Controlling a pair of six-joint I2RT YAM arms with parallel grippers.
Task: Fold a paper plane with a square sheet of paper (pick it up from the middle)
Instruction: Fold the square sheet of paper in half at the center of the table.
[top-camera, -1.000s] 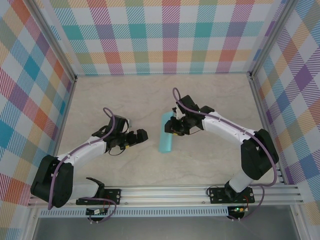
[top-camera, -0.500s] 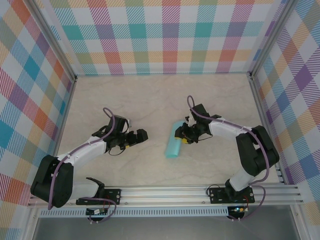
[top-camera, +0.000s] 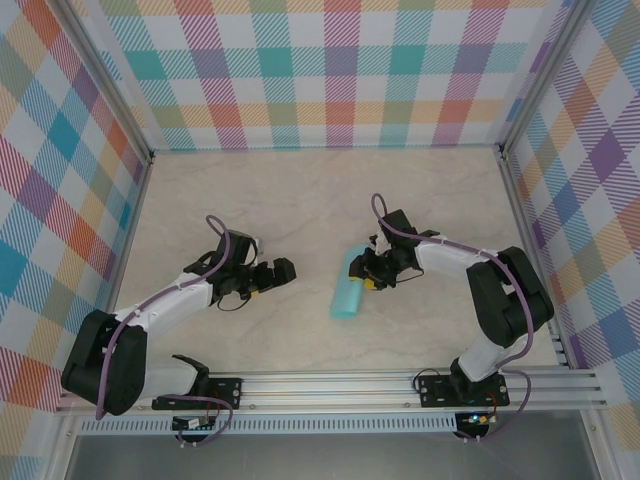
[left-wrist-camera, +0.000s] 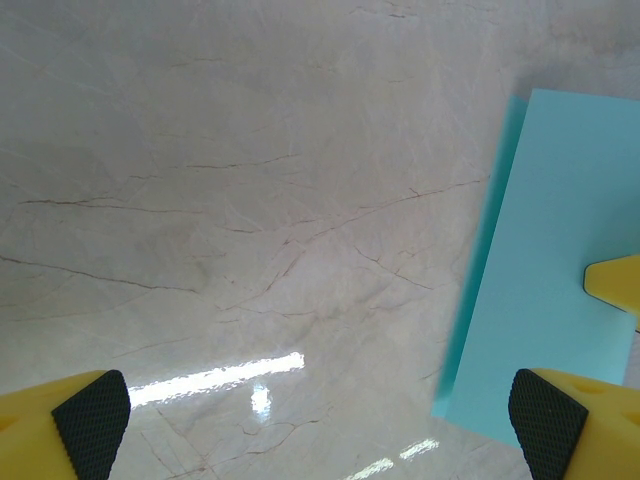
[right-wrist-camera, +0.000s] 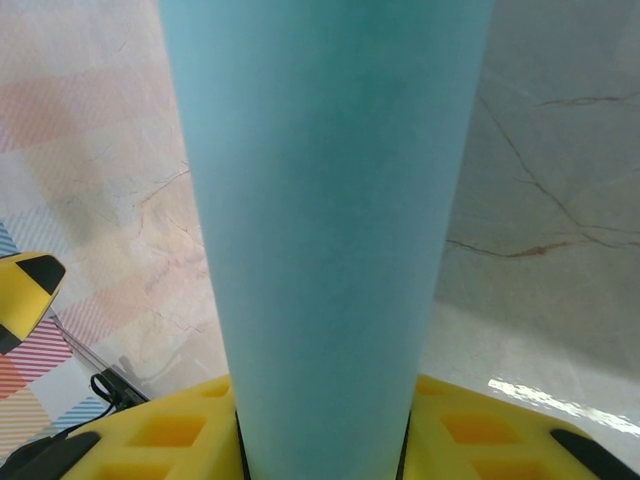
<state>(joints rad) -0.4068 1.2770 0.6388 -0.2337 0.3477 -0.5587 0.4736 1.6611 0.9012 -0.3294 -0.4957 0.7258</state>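
Observation:
The light cyan sheet of paper (top-camera: 348, 283) is bent into a narrow long strip at mid-table, slightly tilted. My right gripper (top-camera: 368, 272) holds it from its right side. In the right wrist view the paper (right-wrist-camera: 325, 200) rises as a curved band between the yellow fingers (right-wrist-camera: 480, 425), touching both, so that gripper (right-wrist-camera: 322, 445) is shut on it. My left gripper (top-camera: 283, 270) is wide open to the left of the paper, apart from it. In the left wrist view its black pads (left-wrist-camera: 92, 420) frame bare table, with the paper (left-wrist-camera: 560, 260) at the right edge.
The marble-look tabletop (top-camera: 300, 200) is walled by plaid panels (top-camera: 330, 70) at the back and sides. An aluminium rail (top-camera: 330, 385) runs along the near edge. The right gripper's yellow fingertip (left-wrist-camera: 615, 285) pokes in over the paper in the left wrist view.
My right gripper has carried the paper a little to the right and toward the near edge, then nearly stopped. The left arm has stayed still and open.

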